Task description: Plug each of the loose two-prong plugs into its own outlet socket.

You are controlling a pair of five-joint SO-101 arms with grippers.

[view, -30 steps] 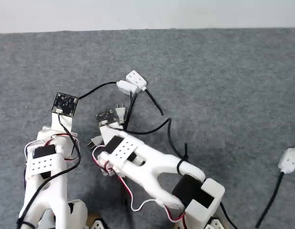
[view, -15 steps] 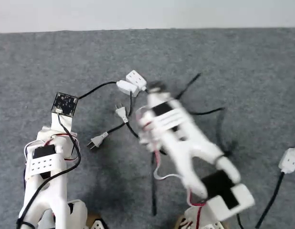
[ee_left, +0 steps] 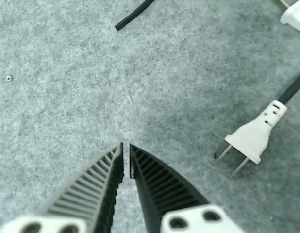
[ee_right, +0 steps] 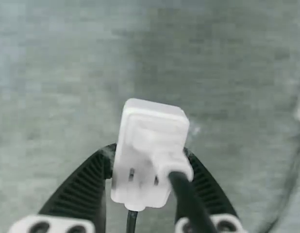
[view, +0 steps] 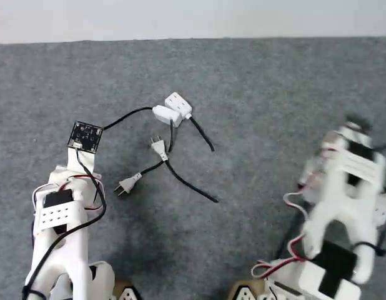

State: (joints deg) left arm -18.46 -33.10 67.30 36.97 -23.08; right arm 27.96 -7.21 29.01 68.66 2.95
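Tabletop: we see a grey felt tabletop [view: 274, 94] under everything, with a pale strip along its far edge.
Arms: the left arm [view: 59, 219] stands at the near left. The right arm [view: 343, 187] is at the right side, well apart from the plugs.
Writing: the dark board [view: 87, 136] on the left arm's wrist shows pale specks, too small for us to read.
Sockets: the far socket [view: 178, 103] lies mid-tabletop with another white socket, on its side, touching it. The held socket [ee_right: 150, 141] is white, with two slots and a dark cord at its near end.
Loose plugs: the far plug [view: 158, 147] and near plug [view: 125, 185] lie flat on the felt, their cords meeting between them.
Cord: a black cord [view: 190, 184] runs from beside the far plug to a free end.
Left fingers: the left gripper [ee_left: 125, 151] has its fingers together, holding nothing. In the left wrist view the near plug lies off to one side of them, apart.
Right fingers: the right gripper [ee_right: 149, 167] has its fingers clamped on both sides of the held socket.
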